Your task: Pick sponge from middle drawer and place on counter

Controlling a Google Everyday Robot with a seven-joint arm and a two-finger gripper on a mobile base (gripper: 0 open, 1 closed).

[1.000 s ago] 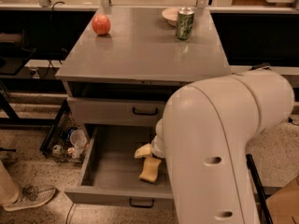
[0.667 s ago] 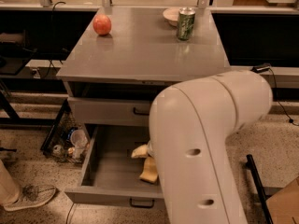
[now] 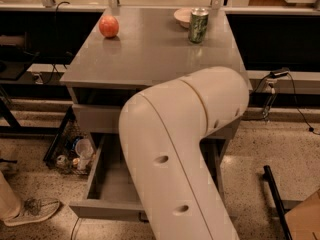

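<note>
The middle drawer [image 3: 102,206] is pulled open below the counter [image 3: 150,49], and a strip of its grey floor shows at its left. My white arm [image 3: 175,149] fills the middle of the view and covers most of the drawer. The sponge is hidden behind the arm. My gripper is hidden behind the arm as well, somewhere down over the drawer.
A red apple [image 3: 108,26], a green can [image 3: 198,25] and a small white bowl [image 3: 183,16] stand at the back of the counter. A wire basket of bottles [image 3: 70,151] sits on the floor left of the cabinet. A shoe [image 3: 30,211] is at the lower left.
My arm has swung left. It now covers the sponge and most of the drawer, which showed before.
</note>
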